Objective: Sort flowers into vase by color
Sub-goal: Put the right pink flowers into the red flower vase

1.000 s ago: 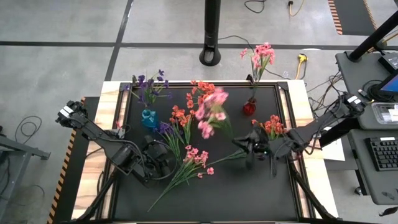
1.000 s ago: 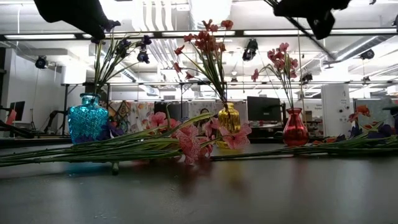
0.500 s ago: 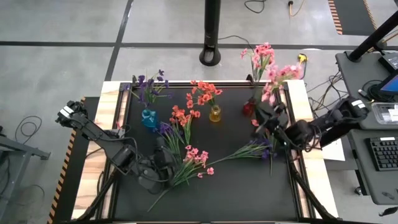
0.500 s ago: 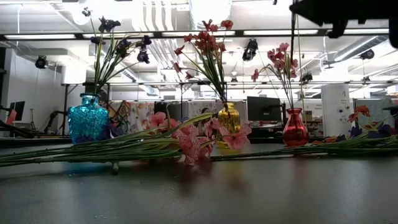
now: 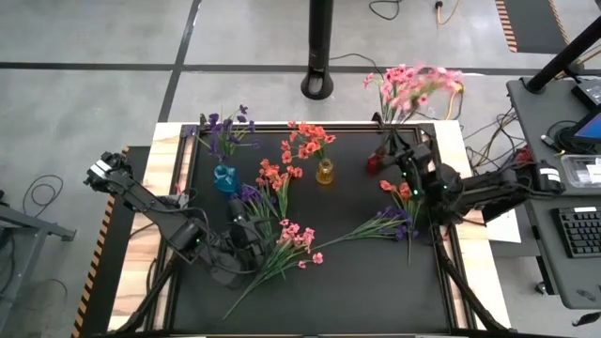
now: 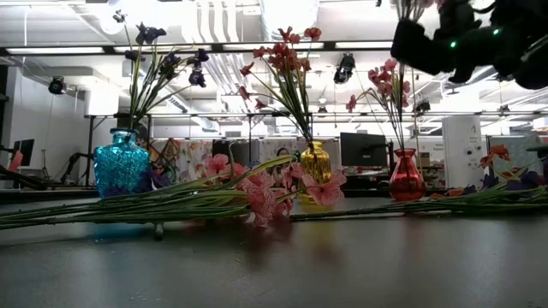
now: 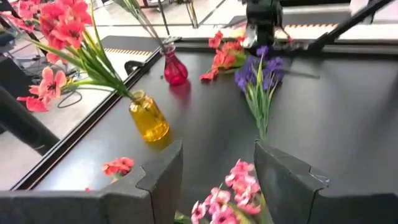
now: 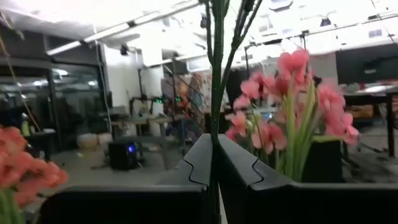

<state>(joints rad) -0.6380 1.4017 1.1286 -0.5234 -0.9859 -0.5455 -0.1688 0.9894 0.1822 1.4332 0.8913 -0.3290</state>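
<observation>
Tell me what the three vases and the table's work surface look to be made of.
The blue vase, yellow vase and red vase look like tinted glass: translucent, glossy, with bright highlights; the blue one seems textured. Plastic cannot be ruled out. The table is covered by a dark matte mat, perhaps rubber or fabric, showing only faint reflections in the low view; pale wood shows at its edges.

grey concrete floor (image 5: 94, 94), black pole base (image 5: 319, 86), bright ceiling strip lights (image 6: 368, 44).
</observation>
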